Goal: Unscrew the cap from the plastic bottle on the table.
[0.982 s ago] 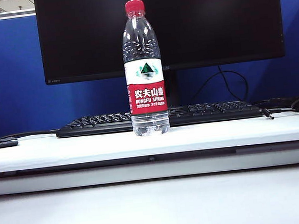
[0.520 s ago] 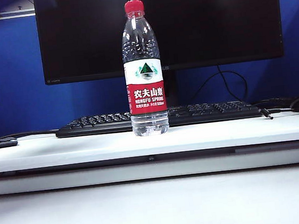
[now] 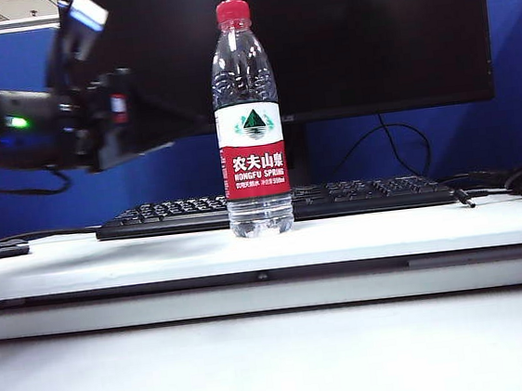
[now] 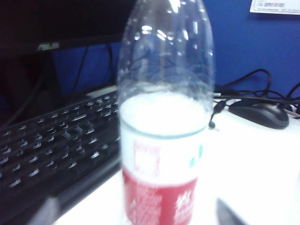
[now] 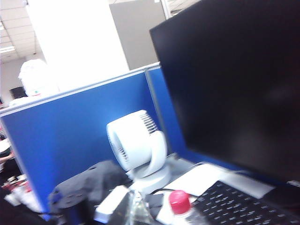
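The plastic bottle stands upright on the table, near the middle of its front edge and just in front of the keyboard, with the cap still screwed on.

The left gripper hangs level at the bottle's side, near it but apart from it, holding nothing. Only two blurred finger tips show beside the label in the left wrist view, far enough apart that the jaws look wide open.

The step in hand looks like bracing the body, so the jaws should close around the label band, where the wall seems stiffer than the clear shoulder, squarely and without nudging the bottle toward the keyboard.

The right gripper shows only its finger tips, at the bottom of the right wrist view. It is judged closed and would have to open before coming over the cap.

The right wrist view alone shows the cap from above and the whole of a white fan; the left arm's dark body shows in the exterior view too. The left wrist view alone shows a mouse clearly.
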Controlling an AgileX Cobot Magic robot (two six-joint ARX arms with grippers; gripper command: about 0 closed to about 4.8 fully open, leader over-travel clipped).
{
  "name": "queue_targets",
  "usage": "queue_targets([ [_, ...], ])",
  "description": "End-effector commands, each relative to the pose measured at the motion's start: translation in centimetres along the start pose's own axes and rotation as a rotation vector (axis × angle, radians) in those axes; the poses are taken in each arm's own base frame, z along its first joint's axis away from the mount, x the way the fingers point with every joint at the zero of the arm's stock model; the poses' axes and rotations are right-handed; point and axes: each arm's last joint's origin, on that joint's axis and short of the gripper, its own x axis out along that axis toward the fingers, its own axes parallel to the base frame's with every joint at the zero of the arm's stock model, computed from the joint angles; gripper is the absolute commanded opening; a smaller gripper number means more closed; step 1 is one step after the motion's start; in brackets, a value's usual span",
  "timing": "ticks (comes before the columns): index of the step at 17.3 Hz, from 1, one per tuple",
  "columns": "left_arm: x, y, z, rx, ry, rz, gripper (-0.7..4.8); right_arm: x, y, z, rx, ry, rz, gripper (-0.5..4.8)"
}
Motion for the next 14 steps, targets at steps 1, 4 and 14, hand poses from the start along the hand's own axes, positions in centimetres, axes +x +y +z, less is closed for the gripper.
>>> queue_targets([
  [1,2.4,-0.5,0.0,0.018,-0.018,-0.062,4.79,0.2,0.2,0.2,-0.011,-0.013,0.004,-0.06],
  [4,4.8,-1.2,-0.3,0.025,-0.019,-0.113,4.79,0.4,0.0,-0.1,0.013,0.006,0.005,-0.05],
  [14,8.1,-1.5,-2.1,0.000,0.010,-0.071,4.79,0.5,-0.8,-1.1,0.094,0.072,-0.035,-0.05],
])
